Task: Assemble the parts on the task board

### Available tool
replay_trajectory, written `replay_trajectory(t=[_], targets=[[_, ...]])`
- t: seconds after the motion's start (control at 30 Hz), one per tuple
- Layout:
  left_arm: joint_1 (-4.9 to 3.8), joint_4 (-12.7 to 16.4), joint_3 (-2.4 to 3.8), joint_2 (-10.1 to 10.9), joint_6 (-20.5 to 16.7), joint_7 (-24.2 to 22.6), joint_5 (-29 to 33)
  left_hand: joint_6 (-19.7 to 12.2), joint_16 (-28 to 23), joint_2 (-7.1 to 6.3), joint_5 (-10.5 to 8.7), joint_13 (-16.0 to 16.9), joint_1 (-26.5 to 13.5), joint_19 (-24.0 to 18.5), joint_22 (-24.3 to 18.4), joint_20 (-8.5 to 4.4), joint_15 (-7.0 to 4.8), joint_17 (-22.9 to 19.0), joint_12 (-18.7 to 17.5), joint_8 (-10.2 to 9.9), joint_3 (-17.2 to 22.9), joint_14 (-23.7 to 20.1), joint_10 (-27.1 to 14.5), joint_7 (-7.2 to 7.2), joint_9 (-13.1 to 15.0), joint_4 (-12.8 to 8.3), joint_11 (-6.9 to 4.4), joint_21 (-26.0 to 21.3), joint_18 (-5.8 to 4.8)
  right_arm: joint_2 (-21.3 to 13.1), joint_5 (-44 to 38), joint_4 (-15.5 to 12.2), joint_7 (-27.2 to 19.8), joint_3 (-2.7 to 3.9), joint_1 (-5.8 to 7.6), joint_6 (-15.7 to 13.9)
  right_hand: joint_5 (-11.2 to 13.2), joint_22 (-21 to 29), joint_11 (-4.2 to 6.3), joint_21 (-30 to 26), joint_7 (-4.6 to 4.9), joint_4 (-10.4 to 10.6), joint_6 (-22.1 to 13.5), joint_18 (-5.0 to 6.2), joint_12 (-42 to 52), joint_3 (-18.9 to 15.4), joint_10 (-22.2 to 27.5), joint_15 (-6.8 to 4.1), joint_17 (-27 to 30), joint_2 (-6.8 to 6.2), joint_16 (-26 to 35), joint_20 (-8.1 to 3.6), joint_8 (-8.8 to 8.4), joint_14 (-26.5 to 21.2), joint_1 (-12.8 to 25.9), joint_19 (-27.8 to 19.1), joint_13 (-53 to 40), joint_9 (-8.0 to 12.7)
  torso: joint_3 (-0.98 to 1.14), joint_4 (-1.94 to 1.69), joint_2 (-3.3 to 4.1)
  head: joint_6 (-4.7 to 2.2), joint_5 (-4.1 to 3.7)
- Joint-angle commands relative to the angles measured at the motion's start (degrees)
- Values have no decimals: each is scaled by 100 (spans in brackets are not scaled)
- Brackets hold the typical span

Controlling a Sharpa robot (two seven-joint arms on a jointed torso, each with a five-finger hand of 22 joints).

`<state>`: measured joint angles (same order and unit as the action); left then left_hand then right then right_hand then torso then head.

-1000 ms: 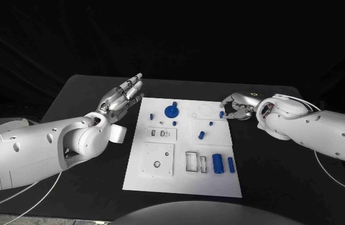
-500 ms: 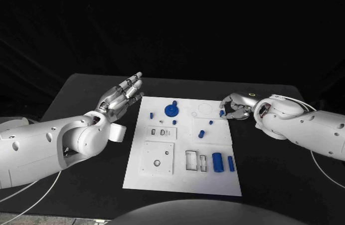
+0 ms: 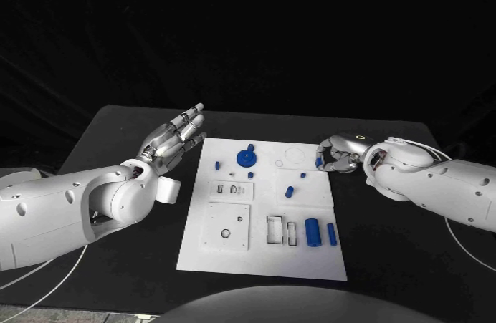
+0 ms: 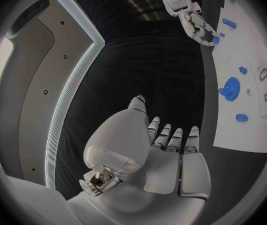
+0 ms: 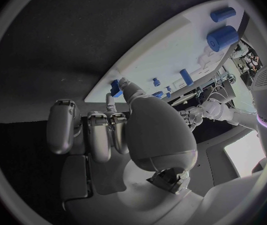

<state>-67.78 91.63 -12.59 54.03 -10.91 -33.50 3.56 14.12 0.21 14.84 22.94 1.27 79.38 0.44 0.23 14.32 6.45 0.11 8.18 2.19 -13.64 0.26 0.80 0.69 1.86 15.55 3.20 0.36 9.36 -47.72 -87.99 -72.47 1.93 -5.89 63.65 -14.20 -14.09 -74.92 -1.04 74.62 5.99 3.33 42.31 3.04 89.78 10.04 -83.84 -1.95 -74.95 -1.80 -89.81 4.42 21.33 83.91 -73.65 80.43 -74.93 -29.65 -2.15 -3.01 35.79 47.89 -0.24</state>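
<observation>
Task board (image 3: 264, 255) lies flat in the middle of your black table (image 3: 403, 251), a white plate with its long side running away from the robot. Your left hand (image 3: 173, 142) hangs above the table just off the board's far left corner, palm turned inward, fingers straight and close side by side, holding nothing; the left wrist view shows the same flat, bare palm (image 4: 171, 165). Your right hand (image 3: 339, 153) sits at the board's far right edge with its fingers curled in. In the right wrist view the thumb and a finger meet at a small blue part (image 5: 116, 88) right at the board's edge (image 5: 171, 40), and the head view shows a speck of blue (image 3: 318, 163) by those fingertips. You can read that as a pinch on the part, though the contact itself is small and partly hidden.

On the board, a blue gear (image 3: 247, 158) stands near the far end, left of centre, with a small blue peg (image 3: 217, 167) to its left. A short blue piece (image 3: 289, 191) lies near the middle. At the near right, a thick blue cylinder (image 3: 312, 233) and a thinner blue bar (image 3: 332, 235) lie side by side, lengthwise, just beside two rectangular cut-outs (image 3: 275, 230). A square white panel (image 3: 226, 228) with a round hole sits at the near left.
</observation>
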Motion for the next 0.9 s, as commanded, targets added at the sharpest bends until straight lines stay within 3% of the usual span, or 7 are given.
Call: replay_trajectory(t=[0.03, 0.2, 0.4, 0.67, 0.77, 0.9], targets=[[-2, 4, 4, -7, 127, -26, 1, 16, 13, 14, 38, 8, 58, 7, 7, 53, 43, 8, 31, 27, 21, 7, 11, 9, 8, -7, 44, 6, 102, 16, -97, 12, 18, 0, -9, 18, -64, -995, -1, -26, -28, -6, -4, 81, 22, -35, -616, -2, -1505, 0, -19, 11, 78, 609, -72, 2, -1507, -67, -2, 1, 3, 3, -5], [-2, 2, 4, -8, 136, -16, 1, 17, 14, 16, 46, 8, 67, 8, 7, 55, 46, 9, 33, 28, 26, 8, 11, 11, 8, -12, 45, 7, 102, 37, -98, 26, 10, 0, -13, -2, -178, -996, 20, -36, -56, 12, 86, 83, 22, -20, -616, -13, -1505, 49, -19, -2, 240, 609, -78, 4, -1507, -193, -2, -2, 3, 22, -5], [-2, 0, 4, -7, 148, 6, 1, 17, 14, 16, 46, 8, 67, 8, 7, 55, 46, 9, 33, 28, 26, 8, 11, 11, 8, -12, 45, 7, 102, 91, -99, 84, 11, 0, -17, -25, -285, -995, 41, -45, -82, 32, 134, 84, 22, 2, -616, -28, -1505, 85, -19, -14, 315, 609, -80, 4, -1507, -255, -2, -3, 3, 38, -2], [-2, 1, 4, 2, 155, 27, 1, 19, 15, 18, 52, 8, 74, 10, 8, 58, 48, 9, 33, 28, 30, 9, 11, 15, 8, -16, 46, 8, 102, 119, -32, 107, -1, 0, -25, -144, -1251, -995, 116, -70, -176, 75, 304, 88, 22, 259, -616, -88, -1505, 251, -19, -71, 487, 609, -119, 0, -1507, -414, -2, -2, 1, 61, 16], [-2, 1, 4, 8, 158, 33, 1, 15, 14, 22, 54, 9, 76, 10, 8, 59, 49, 9, 36, 28, 32, 9, 12, 16, 8, -17, 49, 8, 102, 110, 33, 76, -35, 1, -26, -274, -1550, -1000, 134, -59, -190, 79, 320, 84, 22, 342, -616, -109, -1505, 226, -19, -92, 525, 609, -93, 9, -1507, -471, -1, 2, 2, 67, 32], [-1, -1, 4, 14, 160, 42, 1, 16, 15, 26, 57, 9, 79, 10, 8, 61, 51, 9, 37, 28, 36, 10, 12, 16, 8, -18, 53, 8, 102, 92, 90, 1, -55, 1, -25, -410, -1757, -1000, 137, -59, -186, 92, 321, 83, 22, 400, -616, -116, -1505, 177, -19, -101, 546, 609, -49, 13, -1507, -514, -2, 7, -1, 70, 47]])
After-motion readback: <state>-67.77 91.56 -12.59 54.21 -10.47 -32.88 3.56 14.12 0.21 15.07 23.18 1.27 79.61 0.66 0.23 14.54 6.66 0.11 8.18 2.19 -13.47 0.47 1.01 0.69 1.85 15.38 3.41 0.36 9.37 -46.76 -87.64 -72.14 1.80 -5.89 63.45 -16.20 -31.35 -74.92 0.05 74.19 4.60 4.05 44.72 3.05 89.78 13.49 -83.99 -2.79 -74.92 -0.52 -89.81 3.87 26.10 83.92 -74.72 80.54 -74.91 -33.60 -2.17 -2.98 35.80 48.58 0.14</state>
